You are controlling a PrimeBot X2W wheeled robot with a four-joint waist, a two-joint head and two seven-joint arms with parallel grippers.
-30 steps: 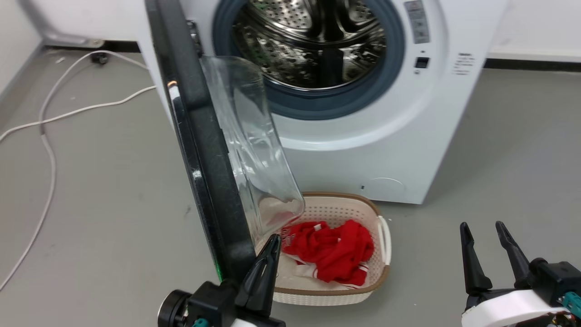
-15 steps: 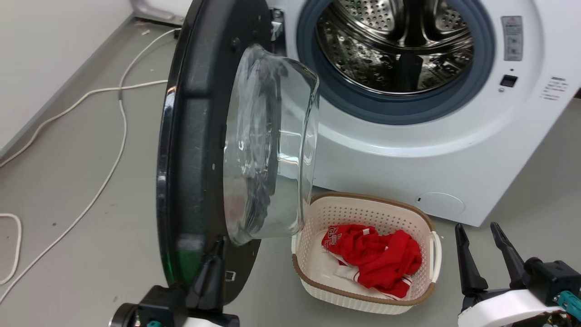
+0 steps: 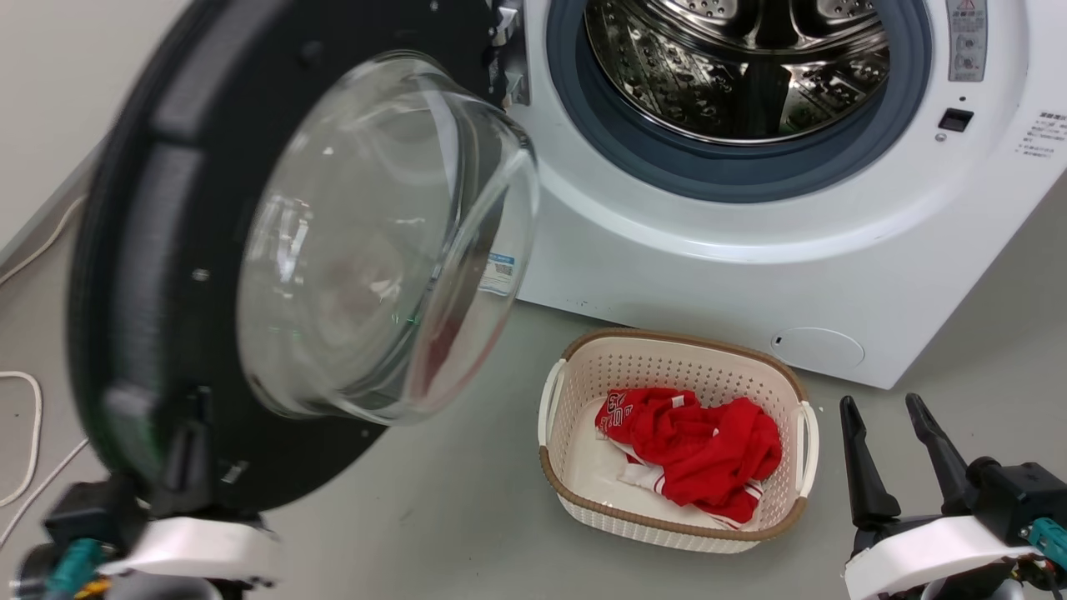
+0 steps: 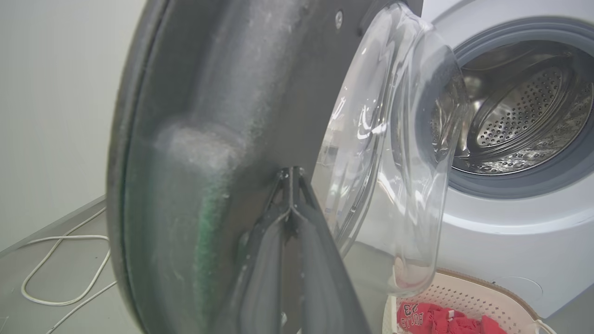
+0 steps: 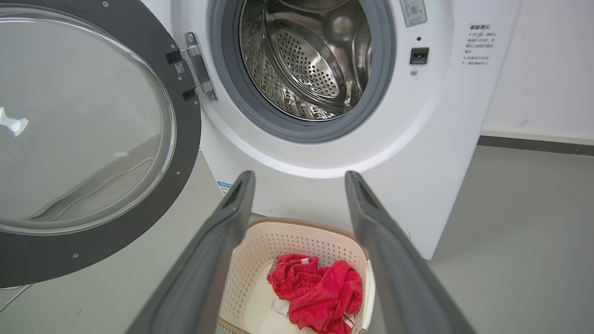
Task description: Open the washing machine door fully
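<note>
The washing machine [image 3: 750, 275] is white, with its steel drum open to view. Its black round washing machine door [image 3: 133, 292] hangs on the left hinge, swung wide, and the glass bowl [image 3: 375, 242] bulges toward me. My left gripper [image 3: 196, 400] is shut, its tips pressed against the lower inner face of the door. In the left wrist view the left gripper [image 4: 290, 170] has its fingers meeting on the door [image 4: 209, 93]. My right gripper [image 3: 879, 404] stands open at the lower right, apart from the machine. The right wrist view has the right gripper [image 5: 299, 175] open before the washing machine [image 5: 441, 139] and the door [image 5: 185, 153].
A cream perforated basket [image 3: 675, 337] with red clothes [image 3: 692, 442] sits on the grey floor in front of the machine, between my grippers. A white cable [image 3: 25, 433] lies on the floor at the left, near the wall.
The door has swung further open to the left, its inner face now turned toward me. My left gripper moved left with it. The head camera shifted. The right gripper moved a little.
</note>
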